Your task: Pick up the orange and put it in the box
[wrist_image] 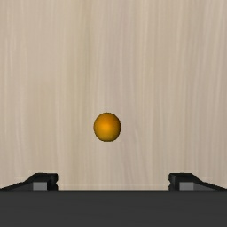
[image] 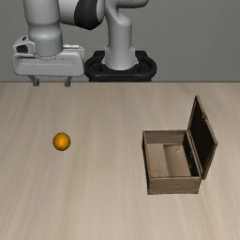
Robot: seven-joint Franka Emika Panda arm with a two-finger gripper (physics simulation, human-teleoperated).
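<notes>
The Franka arm is made up of rounded, glossy white-grey shells, broken by a black band at one joint. Its pale column is set on a black, rounded base. The gripper is formed as a wide, light grey block fitted with two short dark fingers. In the wrist view, dark fingertips with lighter grey faces are seen.

Wooden table: orange, open box

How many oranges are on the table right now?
1. The orange lies on the table at the exterior view's left, apart from the open box at its right. None looks hidden.
</notes>
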